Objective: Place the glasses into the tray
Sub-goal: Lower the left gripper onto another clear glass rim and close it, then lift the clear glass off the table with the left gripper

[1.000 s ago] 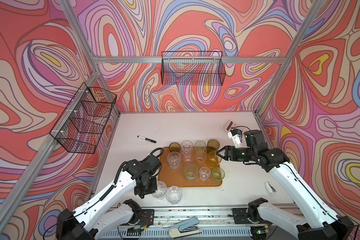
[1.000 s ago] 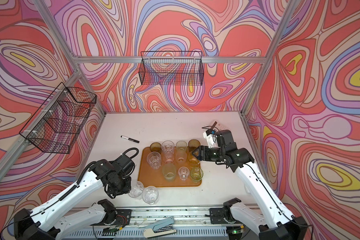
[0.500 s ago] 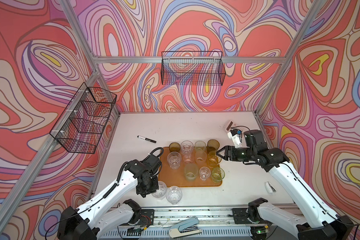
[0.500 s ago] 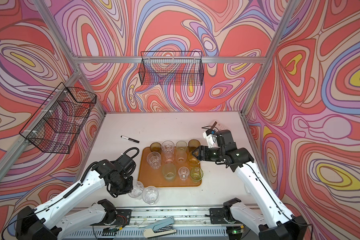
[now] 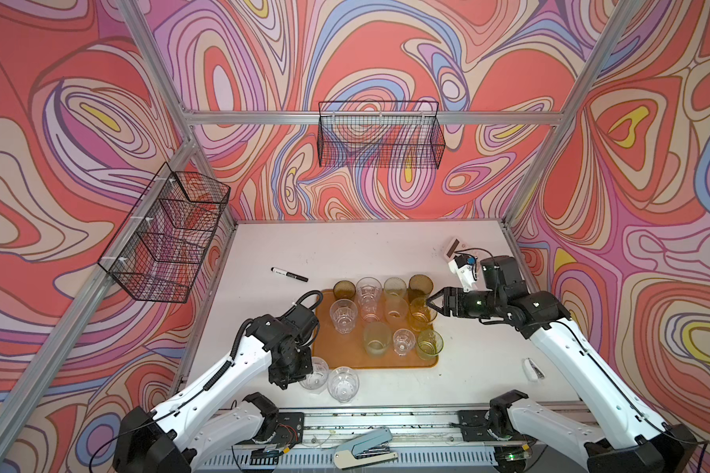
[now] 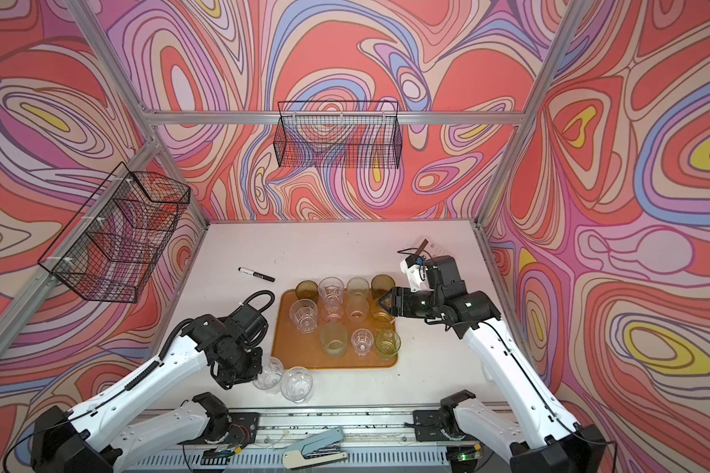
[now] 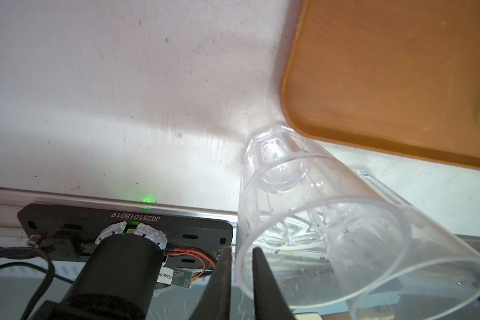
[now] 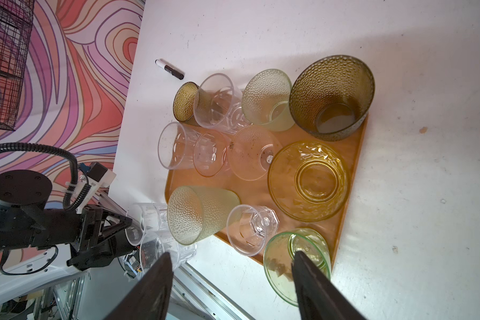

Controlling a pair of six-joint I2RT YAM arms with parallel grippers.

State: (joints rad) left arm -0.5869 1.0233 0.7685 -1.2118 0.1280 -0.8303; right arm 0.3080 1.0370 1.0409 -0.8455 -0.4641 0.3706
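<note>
The orange-brown tray (image 5: 345, 353) (image 6: 300, 353) lies on the white table and holds several glasses, clear, pale green, olive and amber. Two clear glasses stand on the table off its front left corner. My left gripper (image 5: 303, 369) (image 7: 240, 249) is closing on the rim wall of the nearer clear glass (image 5: 315, 370) (image 7: 302, 221), with one finger inside and one outside. The other clear glass (image 5: 343, 383) stands beside it. My right gripper (image 5: 429, 303) (image 8: 232, 253) hovers open and empty above the tray's right side, by the amber glass (image 5: 421, 315) (image 8: 308, 180).
A black marker (image 5: 290, 274) lies behind the tray. Black wire baskets hang on the back wall (image 5: 380, 135) and the left wall (image 5: 169, 233). A stapler (image 5: 363, 450) sits on the front rail. A small white object (image 5: 531, 368) lies at the table's right.
My left gripper has shifted slightly to the right and its jaws have narrowed onto the clear glass's rim. The right arm has not moved.
</note>
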